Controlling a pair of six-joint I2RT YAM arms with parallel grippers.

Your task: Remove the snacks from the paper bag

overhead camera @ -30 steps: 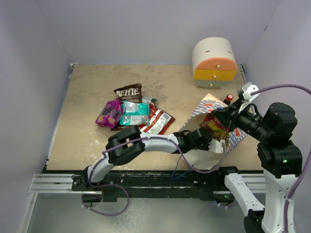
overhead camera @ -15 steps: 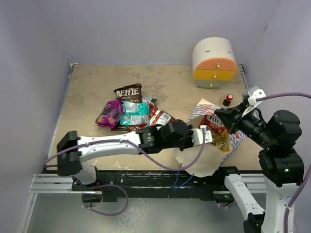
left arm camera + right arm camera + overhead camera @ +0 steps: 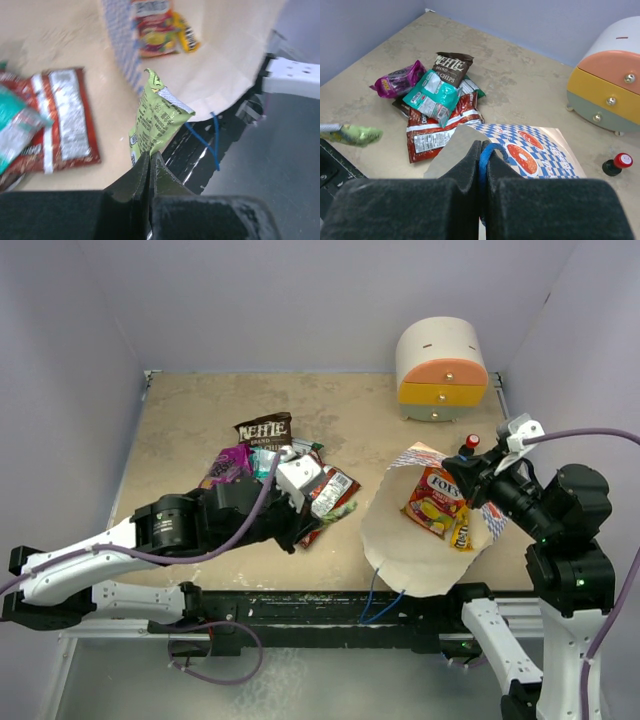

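Observation:
My left gripper (image 3: 150, 158) is shut on the bottom edge of a green snack packet (image 3: 158, 116) and holds it above the table, left of the paper bag (image 3: 235, 65). In the top view this gripper (image 3: 308, 530) is beside the pile of snacks: a Kettle bag (image 3: 265, 430), a magenta packet (image 3: 228, 462) and a red-and-white packet (image 3: 330, 490). My right gripper (image 3: 483, 147) is shut on the bag's blue string handle (image 3: 489, 150) and holds the bag (image 3: 420, 550) open. A red-and-yellow packet (image 3: 435, 502) and a yellow packet (image 3: 460, 533) lie inside.
A cream domed mini cabinet (image 3: 440, 365) with orange and yellow drawers stands at the back right. A small red-capped object (image 3: 472, 441) lies between it and the bag. The table's black front rail (image 3: 330, 625) runs below the bag. Walls close in on three sides.
My left gripper has pulled out of the bag and moved left toward the pile with the green packet. The bag's mouth now shows open. The right gripper kept its hold on the handle.

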